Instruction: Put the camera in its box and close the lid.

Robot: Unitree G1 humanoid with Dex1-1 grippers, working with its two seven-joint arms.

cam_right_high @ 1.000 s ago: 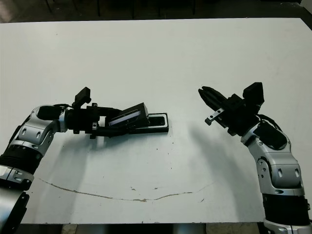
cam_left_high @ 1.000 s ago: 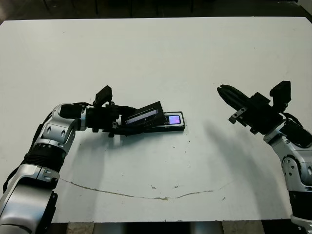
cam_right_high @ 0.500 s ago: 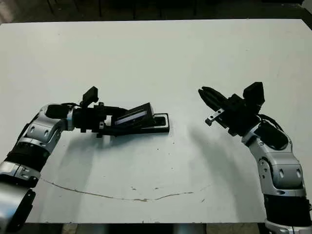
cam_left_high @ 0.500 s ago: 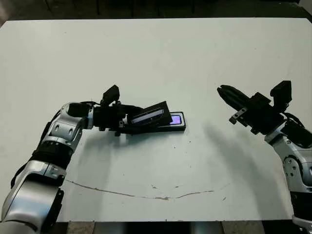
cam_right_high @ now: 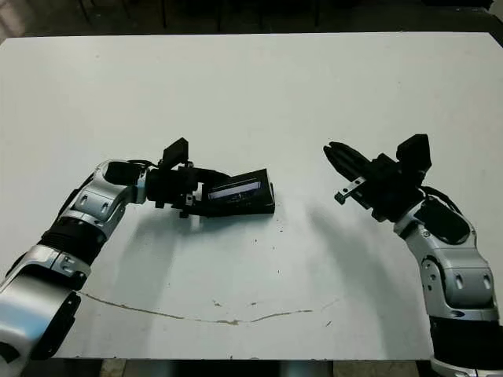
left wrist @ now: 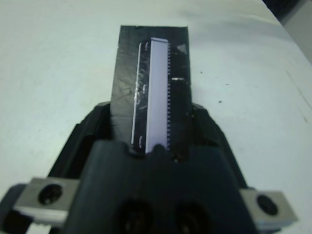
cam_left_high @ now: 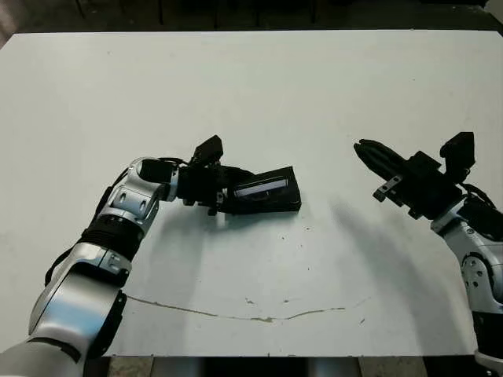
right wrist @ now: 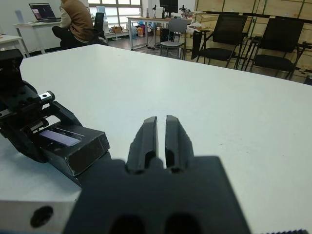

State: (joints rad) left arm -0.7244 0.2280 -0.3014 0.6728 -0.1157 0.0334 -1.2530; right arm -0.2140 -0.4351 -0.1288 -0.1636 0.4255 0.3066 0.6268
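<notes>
From the head views, the left pincer (cam_left_high: 224,194) grasps the lid (cam_left_high: 267,189), which lies almost flat over the box (cam_right_high: 251,206) just beyond its fingertips on the white bench (cam_left_high: 251,86). The right pincer (cam_left_high: 363,149) hangs well apart from them, above the bench.

In the left wrist view, the lid's glossy strip (left wrist: 157,92) runs straight out from the clenched fingers.

In the right wrist view, the right pincer's fingers (right wrist: 146,139) are pressed together on nothing; a seated person (right wrist: 75,22) shows beyond the bench.
</notes>
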